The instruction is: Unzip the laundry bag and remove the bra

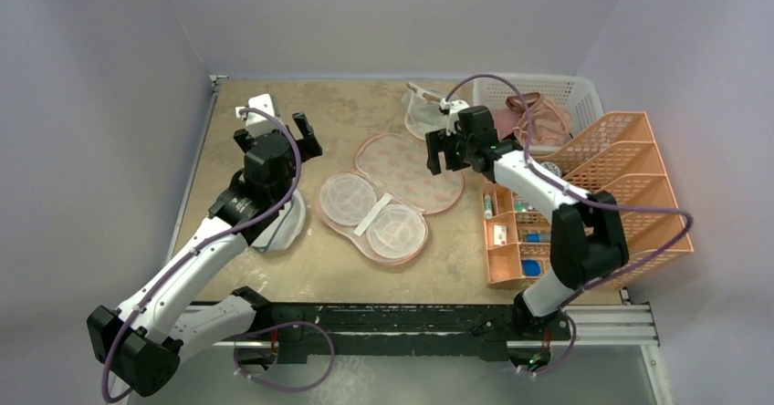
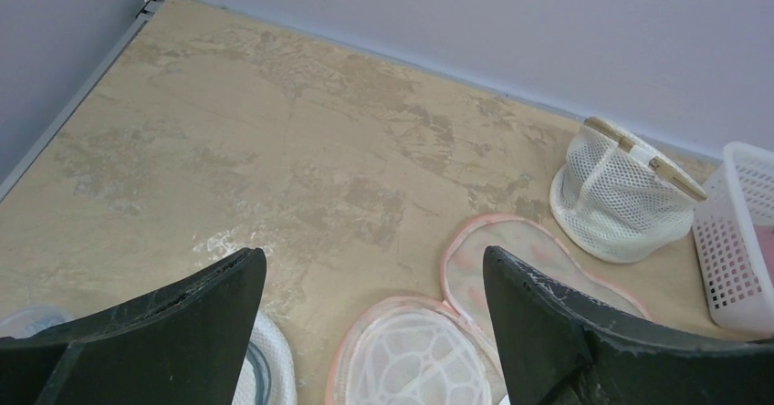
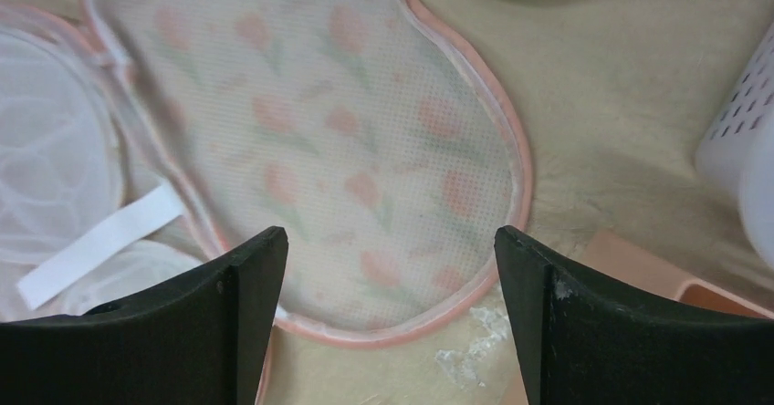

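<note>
peach laundry bag (image 1: 403, 170) open, bra (image 1: 540, 120) in basket (image 1: 584, 83)

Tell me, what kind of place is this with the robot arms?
Probably a robot practice booth, not a home: plain walls box in one table, the left arm and right arm are bolted at its near edge, and a laundry bag lies beside an orange organiser.

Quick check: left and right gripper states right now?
Left gripper: open, holding nothing.
Right gripper: open, holding nothing, over the laundry bag.
</note>
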Robot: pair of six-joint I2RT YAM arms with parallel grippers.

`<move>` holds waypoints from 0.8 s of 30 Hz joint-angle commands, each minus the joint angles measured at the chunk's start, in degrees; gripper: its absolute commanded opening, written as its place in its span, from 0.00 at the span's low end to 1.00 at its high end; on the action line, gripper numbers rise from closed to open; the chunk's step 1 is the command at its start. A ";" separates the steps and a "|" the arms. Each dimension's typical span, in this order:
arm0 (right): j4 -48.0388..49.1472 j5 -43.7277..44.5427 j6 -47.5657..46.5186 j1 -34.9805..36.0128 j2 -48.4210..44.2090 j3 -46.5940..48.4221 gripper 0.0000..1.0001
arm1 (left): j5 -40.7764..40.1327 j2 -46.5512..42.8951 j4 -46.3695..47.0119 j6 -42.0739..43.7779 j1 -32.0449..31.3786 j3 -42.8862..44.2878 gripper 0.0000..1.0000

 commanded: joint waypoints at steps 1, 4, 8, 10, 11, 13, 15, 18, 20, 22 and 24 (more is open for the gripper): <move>2.22 2.87 -0.48 -0.36 4.53 1.10 0.85 | -1.11 0.13 1.04 -0.45 0.46 2.80 0.88; 4.06 3.09 -0.50 -1.19 8.57 2.42 0.83 | -0.54 0.01 1.12 -0.12 0.44 2.72 0.88; 5.94 4.00 -0.76 -2.89 13.20 4.63 0.81 | 0.08 -0.64 1.97 0.21 0.46 2.16 0.94; 6.09 3.34 -1.48 -3.80 15.44 6.32 0.79 | 0.48 -0.63 2.04 0.21 0.46 2.13 0.95; 6.03 3.46 -1.82 -4.07 16.50 7.12 0.78 | 0.78 -0.53 2.08 0.23 0.46 2.10 0.96; 6.45 3.92 -2.64 -4.61 17.94 8.22 0.78 | 0.99 -0.33 2.09 0.29 0.46 2.23 0.97; 6.71 4.03 -3.39 -4.86 19.24 9.06 0.77 | 1.08 -0.20 2.00 0.23 0.46 2.25 0.98; 7.48 4.07 -4.30 -4.87 20.80 10.08 0.75 | 1.38 -0.30 2.00 0.27 0.46 2.28 0.99; 7.68 3.32 -4.57 -4.87 22.11 11.16 0.71 | 1.72 -0.30 2.00 0.23 0.46 2.34 0.99; 7.94 1.86 -4.72 -4.93 23.24 12.09 0.64 | 1.96 -0.41 2.06 0.10 0.46 2.33 1.00; 8.61 1.03 -4.72 -4.91 23.85 12.28 0.57 | 1.80 -0.41 2.09 -0.03 0.46 2.23 1.00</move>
